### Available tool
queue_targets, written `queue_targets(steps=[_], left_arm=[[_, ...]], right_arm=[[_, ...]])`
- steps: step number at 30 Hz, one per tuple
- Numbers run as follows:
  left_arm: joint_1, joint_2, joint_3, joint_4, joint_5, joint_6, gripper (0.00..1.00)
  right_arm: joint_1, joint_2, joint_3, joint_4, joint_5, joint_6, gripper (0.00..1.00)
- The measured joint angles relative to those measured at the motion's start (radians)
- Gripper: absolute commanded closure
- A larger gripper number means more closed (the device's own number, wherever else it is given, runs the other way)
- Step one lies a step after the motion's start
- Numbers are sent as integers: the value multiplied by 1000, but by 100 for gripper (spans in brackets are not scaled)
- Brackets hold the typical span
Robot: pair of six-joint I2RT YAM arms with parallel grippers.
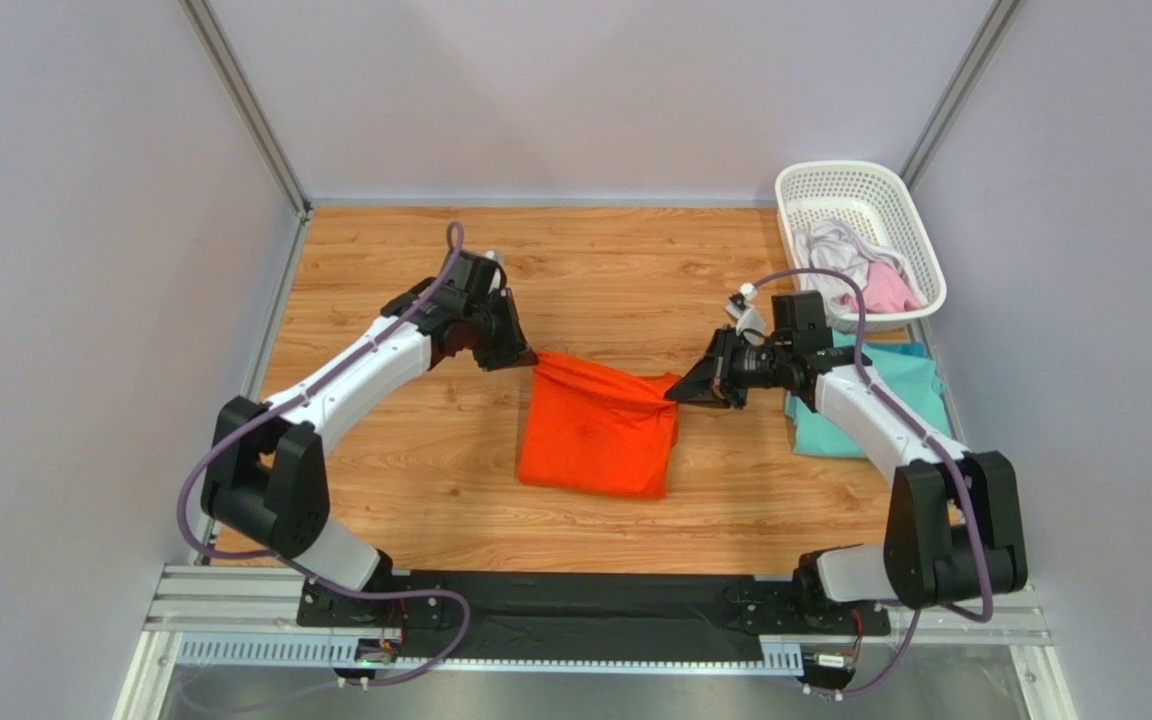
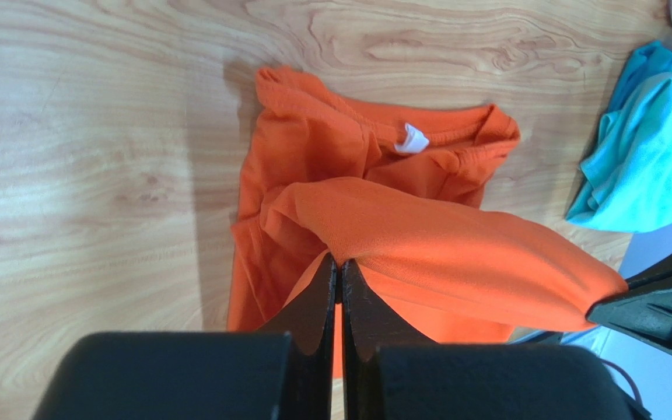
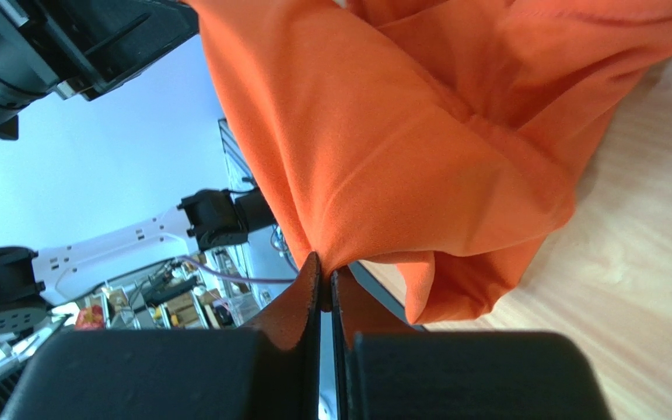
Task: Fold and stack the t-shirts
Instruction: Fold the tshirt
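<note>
From above, I'm seeing the orange t-shirt (image 1: 599, 435) lying mid-table, far edge lifted, open tabletop (image 1: 432, 488) around. Left wrist: the left gripper (image 2: 339, 269) is pinching that edge, fingers closed. Right wrist: the right gripper (image 3: 324, 271) is clamping it likewise.

White lattice basket (image 1: 880, 200) beyond right pincer (image 1: 674, 395), further right, at far corner of wooden desk (image 1: 612, 270).
</note>
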Motion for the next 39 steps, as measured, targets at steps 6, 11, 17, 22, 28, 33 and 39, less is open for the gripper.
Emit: queue_targets(steps=[6, 11, 17, 22, 28, 33, 39], left_arm=[[24, 172, 109, 13, 29, 16, 100], [32, 306, 200, 18, 40, 30, 91], [40, 407, 267, 16, 44, 54, 45], [47, 408, 272, 14, 43, 60, 8], [47, 290, 225, -3, 12, 55, 0], [30, 110, 155, -11, -2, 55, 0], [-30, 95, 143, 31, 59, 49, 0]], right_arm=[[-30, 165, 15, 72, 0, 7, 100], [-44, 296, 66, 102, 67, -3, 91], [-48, 413, 158, 135, 132, -27, 42], [-50, 418, 179, 137, 163, -52, 0], [-47, 237, 139, 98, 209, -66, 0], [9, 63, 92, 86, 239, -71, 0], [102, 42, 53, 94, 247, -52, 0]])
